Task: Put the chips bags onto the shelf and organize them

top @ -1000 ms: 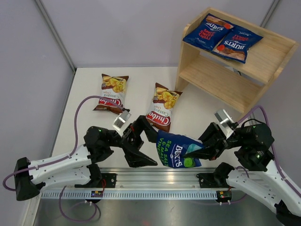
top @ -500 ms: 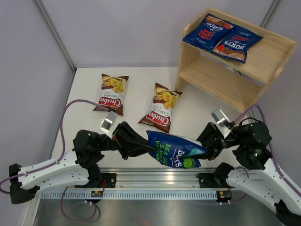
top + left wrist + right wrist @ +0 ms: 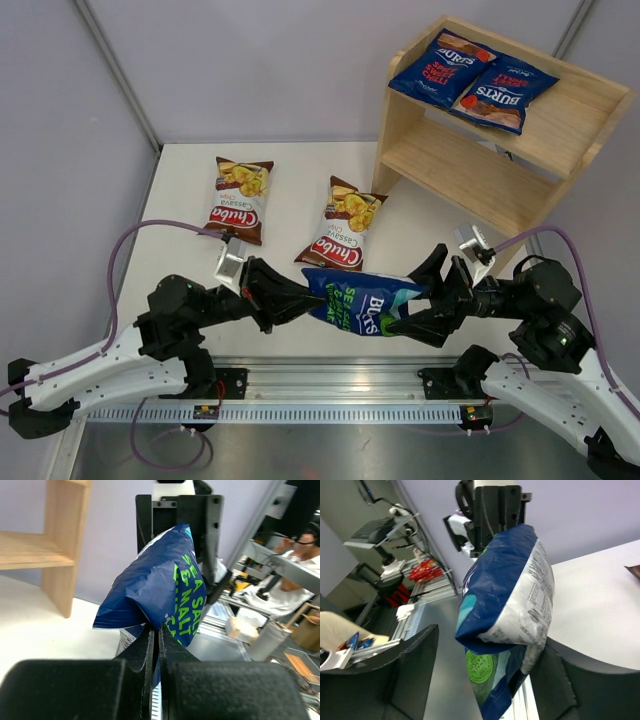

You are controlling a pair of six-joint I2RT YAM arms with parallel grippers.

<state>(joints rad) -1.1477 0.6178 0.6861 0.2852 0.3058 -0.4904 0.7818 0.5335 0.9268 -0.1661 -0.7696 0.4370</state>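
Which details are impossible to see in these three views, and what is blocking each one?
Top view: rear of the lower tier of the shelf, covered by its top board.
Left wrist view: the shelf's upper tier, cut off by the top edge.
Right wrist view: back print on the green Burts bag, too small to read.

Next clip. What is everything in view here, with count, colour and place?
Chuba bags: two, brown-and-white, flat on the table.
red Burts bags: two, dark blue, shelf's top tier.
green Burts bag: one, dark blue, held above the table's near edge.
shelf: one, light wood, far right.
table: one, white.
left gripper: one, black, shut on the green Burts bag.
right gripper: one, black, open around its other end.
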